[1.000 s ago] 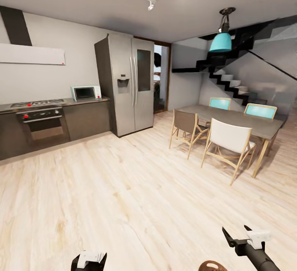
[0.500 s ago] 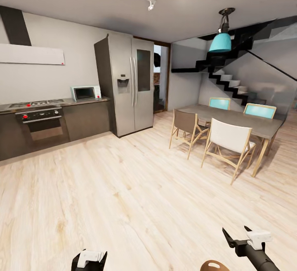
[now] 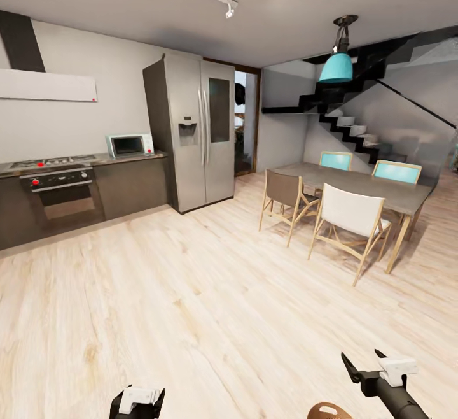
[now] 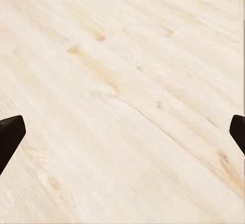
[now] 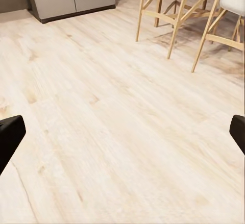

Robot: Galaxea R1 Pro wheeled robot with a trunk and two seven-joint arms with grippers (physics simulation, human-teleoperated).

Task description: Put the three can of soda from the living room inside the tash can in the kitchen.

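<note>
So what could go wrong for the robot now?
Both grippers, left and right, are open and hold nothing, so there is no can to throw away yet. If the robot rolls on toward the right, it might bump the white chair or the dining table. A brown rim sits very close under its right arm.

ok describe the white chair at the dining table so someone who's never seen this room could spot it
Start at the tall steel fridge on the kitchen wall, then look right to the grey dining table under the teal pendant lamp. On the table's near side two chairs stand side by side. The white chair is the right one, pale-backed beside a brown chair, while the two far ones are teal.
</note>
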